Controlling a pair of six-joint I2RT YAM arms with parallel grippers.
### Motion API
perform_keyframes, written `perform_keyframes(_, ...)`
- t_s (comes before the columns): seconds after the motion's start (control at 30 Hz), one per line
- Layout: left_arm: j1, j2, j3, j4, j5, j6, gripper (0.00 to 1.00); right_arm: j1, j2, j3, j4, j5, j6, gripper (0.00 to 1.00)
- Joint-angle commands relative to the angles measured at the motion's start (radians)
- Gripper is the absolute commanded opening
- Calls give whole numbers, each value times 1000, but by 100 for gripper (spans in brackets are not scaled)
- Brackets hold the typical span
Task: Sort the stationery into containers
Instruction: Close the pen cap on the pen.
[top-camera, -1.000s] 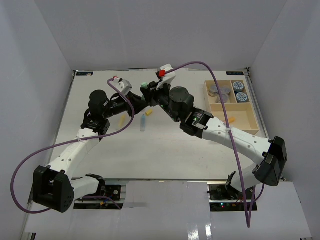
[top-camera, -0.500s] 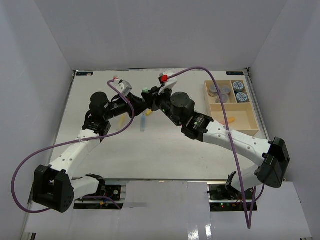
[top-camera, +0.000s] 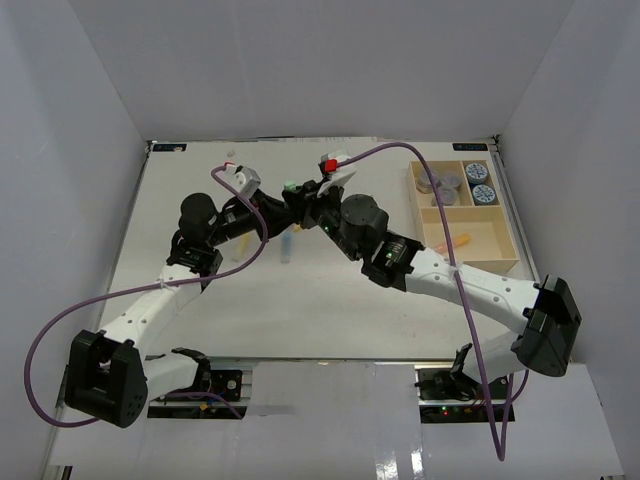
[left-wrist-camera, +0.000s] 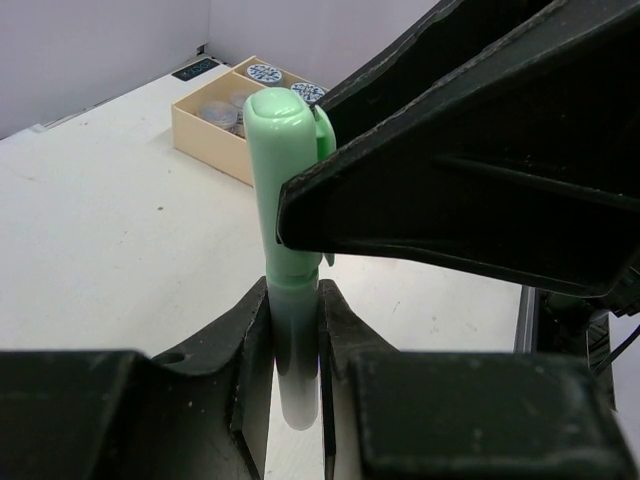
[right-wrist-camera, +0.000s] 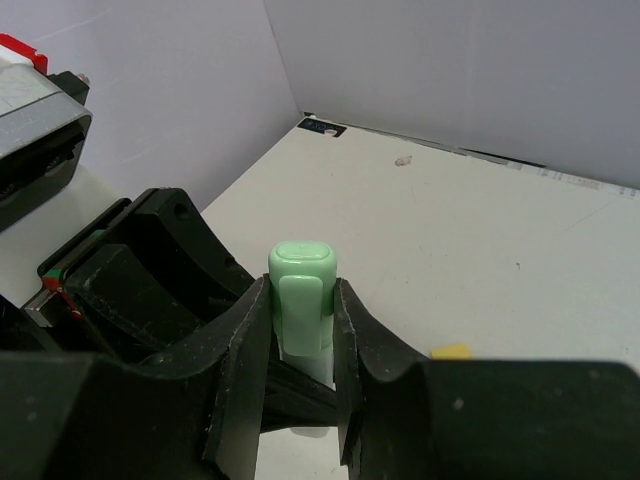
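A pastel green marker (left-wrist-camera: 285, 200) with a white barrel is held off the table between both arms. My left gripper (left-wrist-camera: 292, 340) is shut on its white lower barrel. My right gripper (right-wrist-camera: 302, 310) is shut on its green cap (right-wrist-camera: 302, 290) from the opposite side. In the top view the two grippers meet mid-table at the marker (top-camera: 289, 186). The wooden tray (top-camera: 509, 225) at the right holds grey rolls (top-camera: 437, 182), blue-and-white rolls (top-camera: 479, 182) and an orange marker (top-camera: 455, 241) in its large section. A blue marker (top-camera: 287, 243) lies on the table below the grippers.
A yellow piece (top-camera: 241, 245) lies beside the left arm, partly hidden by it. Another yellow block (right-wrist-camera: 451, 351) shows on the table in the right wrist view. Purple cables loop over both arms. White walls close in the table on three sides.
Both wrists have drifted slightly toward the near side, the right forearm swinging lower. The green marker stays gripped between the two grippers.
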Motion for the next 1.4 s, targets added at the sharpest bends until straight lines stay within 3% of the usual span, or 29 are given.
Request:
perform_keyframes(0.0, -1, -48, -11, 82, -27, -10, 0, 35, -10, -23, 20, 21, 22, 8)
perform_keyframes(0.83, -1, -79, -51, 169, -23, -34, 0, 61, -7, -107, -88, -31, 131, 10)
perform_keyframes(1.37, -7, -33, -33, 135, 11, -13, 0, 63, -67, -75, -13, 6, 51, 36)
